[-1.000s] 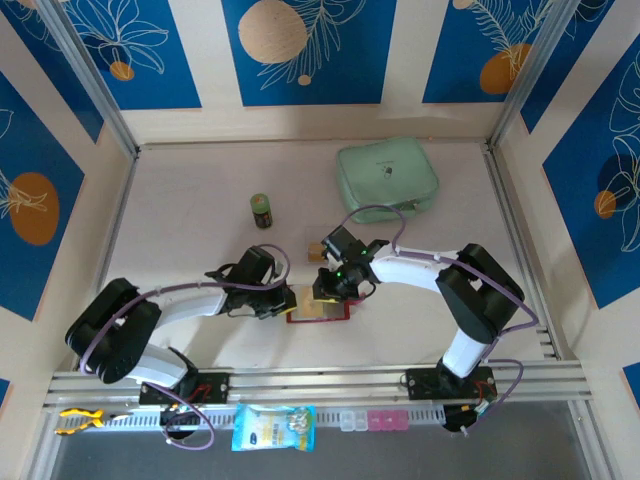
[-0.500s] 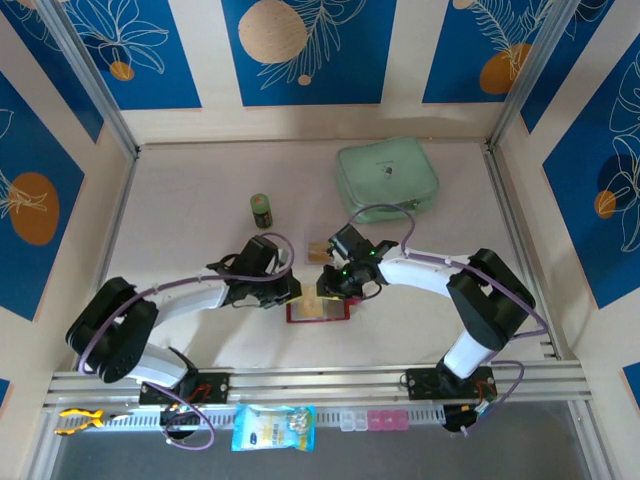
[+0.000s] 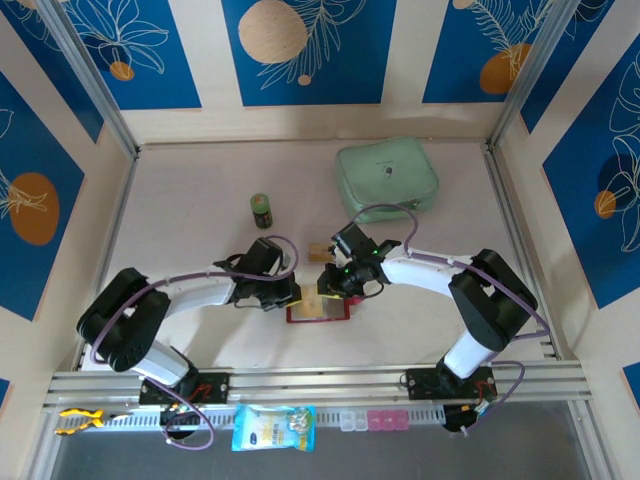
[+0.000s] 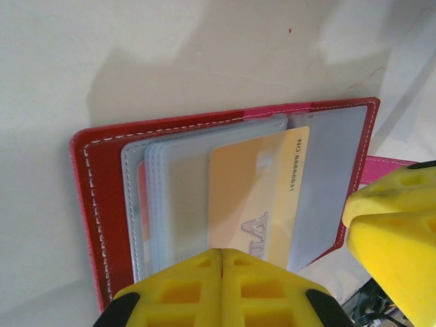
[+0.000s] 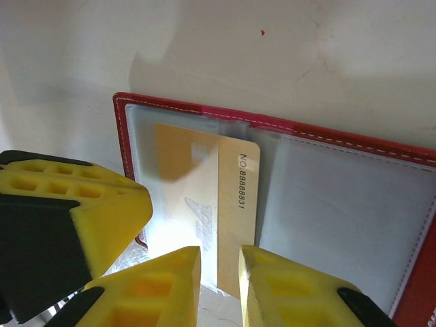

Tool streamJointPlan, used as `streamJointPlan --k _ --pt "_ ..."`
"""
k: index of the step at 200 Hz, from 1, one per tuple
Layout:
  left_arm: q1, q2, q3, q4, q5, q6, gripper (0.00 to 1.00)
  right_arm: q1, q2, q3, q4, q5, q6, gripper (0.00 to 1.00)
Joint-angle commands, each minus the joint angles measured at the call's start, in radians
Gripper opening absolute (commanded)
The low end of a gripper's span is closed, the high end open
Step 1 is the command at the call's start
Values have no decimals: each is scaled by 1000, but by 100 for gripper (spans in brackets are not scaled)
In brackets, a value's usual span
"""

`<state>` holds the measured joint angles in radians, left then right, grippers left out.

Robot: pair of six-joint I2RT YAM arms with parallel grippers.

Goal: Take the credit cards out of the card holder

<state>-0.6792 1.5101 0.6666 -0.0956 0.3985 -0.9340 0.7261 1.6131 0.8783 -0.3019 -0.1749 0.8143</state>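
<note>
The red card holder lies open on the table, its clear sleeves up. A gold credit card sticks partway out of a sleeve, its number strip showing. My left gripper is shut, with its tips over the sleeves at the holder's near edge and nothing visible between them. My right gripper stands a narrow gap open just above the card's near end, and the card passes under its right finger. In the top view, both grippers meet over the holder. Another tan card lies on the table just behind.
A mint-green pouch sits at the back right. A small dark green can stands behind the left arm. A blue snack packet and small plastic boxes lie beyond the front rail. Metal frame posts line the sides.
My left gripper's jaws have closed the last bit and its arm has shifted slightly toward the holder. My right gripper has risen a little.
</note>
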Motion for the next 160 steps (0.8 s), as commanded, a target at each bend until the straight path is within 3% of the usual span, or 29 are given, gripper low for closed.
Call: streamJointPlan --k 1,160 --pt "-9 15 7 -21 -11 10 2 -4 5 -18 4 -30 14 23" --pt "-12 25 -10 -81 -45 7 0 -7 63 -60 82 -78 34 22"
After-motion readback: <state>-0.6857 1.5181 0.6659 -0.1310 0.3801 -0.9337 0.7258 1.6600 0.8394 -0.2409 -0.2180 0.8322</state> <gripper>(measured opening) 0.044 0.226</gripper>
